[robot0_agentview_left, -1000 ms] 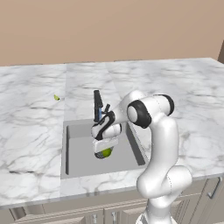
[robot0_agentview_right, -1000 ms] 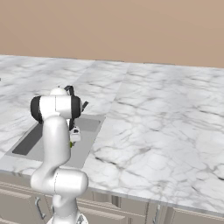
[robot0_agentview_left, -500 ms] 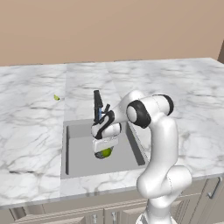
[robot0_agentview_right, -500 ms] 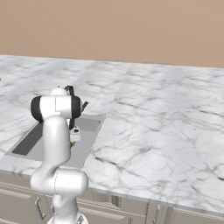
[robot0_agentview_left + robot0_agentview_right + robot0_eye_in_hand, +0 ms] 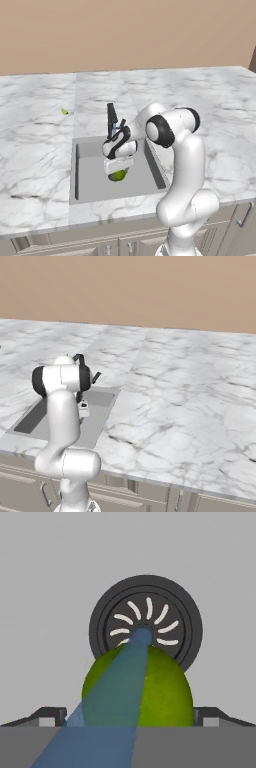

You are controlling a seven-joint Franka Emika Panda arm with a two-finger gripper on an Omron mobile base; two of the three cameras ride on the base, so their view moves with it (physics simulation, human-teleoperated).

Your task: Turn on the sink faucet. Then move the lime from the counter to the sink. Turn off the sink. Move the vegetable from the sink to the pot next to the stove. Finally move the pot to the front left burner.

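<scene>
Figure: the lime-to-sink stage, seen as I am steering the arm from afar. In the left base view the gripper (image 5: 118,167) is hanging low inside the sink (image 5: 90,172), at the centre of the frame, with the lime (image 5: 118,175) showing just beneath it. In the hand view the lime (image 5: 137,687) is sitting at the lower centre, directly in front of the round dark drain (image 5: 146,629), and the two finger tips (image 5: 47,717) are standing wide at the bottom corners, one on each side of the fruit, the left one clear of it and the right one up against it; I am reading the jaws as released, with nothing grasped. A bluish translucent stream is crossing the lime toward the drain, which I am taking as water running from the sink faucet (image 5: 112,120), the black post at the basin's rear edge. The counter (image 5: 35,130) is carrying only a tiny yellow-green speck (image 5: 64,111) in the upper left of the left base view.

Progress, as I am judging it: faucet on and lime delivered to the basin appear done. Remaining: shutting off the faucet, retrieving the lime, placing it in the pot by the stove, and shifting that pot to the front left burner.
</scene>
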